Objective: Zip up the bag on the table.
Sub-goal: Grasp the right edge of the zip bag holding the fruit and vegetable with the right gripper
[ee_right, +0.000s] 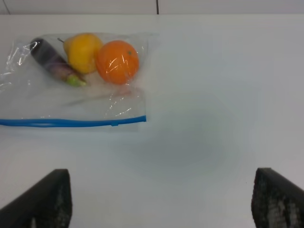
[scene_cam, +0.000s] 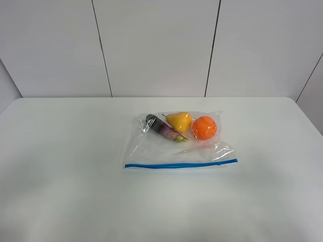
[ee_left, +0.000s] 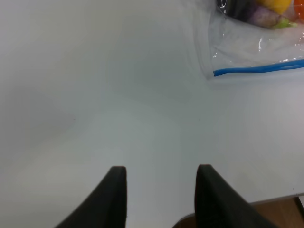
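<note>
Since neither arm reaches into the high view, I'm going by the wrist cams. On my left claw [ee_left: 161, 167] the jaws are partway apart, with nothing between them and nothing touched. It hangs over bare tabletop [ee_left: 95, 95] close to the near edge, and the bag [ee_left: 247, 45] corner is well apart from it. On my right claw [ee_right: 162, 171] the jaws are spread wide, clearly wider than the left. It's empty and touches nothing, with open tabletop between it and the bag.

From the high view, the bag lies flat around mid-tabletop, a little right of centre. Its blue zipper strip [scene_cam: 180, 164] runs along the edge nearest me, and a small tab shows on the strip toward the right end. I can't tell whether the strip is sealed.

The contents are bunched at the far side of the bag, away from the strip. The eggplant [scene_cam: 161, 127] lies at a slant on the left, the pear [scene_cam: 180, 121] is in the middle against it, and the orange [scene_cam: 204, 127] is on the right beside the pear.
</note>
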Tool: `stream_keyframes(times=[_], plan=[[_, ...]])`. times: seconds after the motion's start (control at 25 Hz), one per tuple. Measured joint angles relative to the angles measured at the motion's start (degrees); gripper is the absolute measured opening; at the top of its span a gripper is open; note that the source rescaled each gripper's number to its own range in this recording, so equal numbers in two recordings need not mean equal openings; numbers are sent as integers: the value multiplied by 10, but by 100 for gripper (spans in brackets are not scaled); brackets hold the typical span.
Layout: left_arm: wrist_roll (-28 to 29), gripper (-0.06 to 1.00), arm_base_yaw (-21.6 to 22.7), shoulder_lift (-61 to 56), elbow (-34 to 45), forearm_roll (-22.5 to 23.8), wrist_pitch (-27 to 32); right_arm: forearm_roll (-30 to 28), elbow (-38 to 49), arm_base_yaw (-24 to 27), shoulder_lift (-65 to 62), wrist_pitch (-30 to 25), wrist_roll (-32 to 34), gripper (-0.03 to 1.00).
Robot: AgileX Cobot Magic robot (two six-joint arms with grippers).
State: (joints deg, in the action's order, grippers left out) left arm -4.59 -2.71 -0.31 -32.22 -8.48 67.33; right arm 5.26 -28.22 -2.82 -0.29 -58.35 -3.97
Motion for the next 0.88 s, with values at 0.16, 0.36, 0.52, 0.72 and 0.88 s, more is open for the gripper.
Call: stream_keyframes(times=[0.16, 0.36, 0.52, 0.72, 0.88], plan=[[0, 51, 0, 0, 0, 0, 0, 0, 0, 0, 0, 0, 0, 89], [0, 51, 0, 0, 0, 0, 0, 0, 0, 0, 0, 0, 0, 89], [0, 51, 0, 0, 0, 0, 0, 0, 0, 0, 0, 0, 0, 89], [0, 51, 0, 0, 0, 0, 0, 0, 0, 0, 0, -1, 1, 89], [0, 51, 0, 0, 0, 0, 0, 0, 0, 0, 0, -1, 2, 89]])
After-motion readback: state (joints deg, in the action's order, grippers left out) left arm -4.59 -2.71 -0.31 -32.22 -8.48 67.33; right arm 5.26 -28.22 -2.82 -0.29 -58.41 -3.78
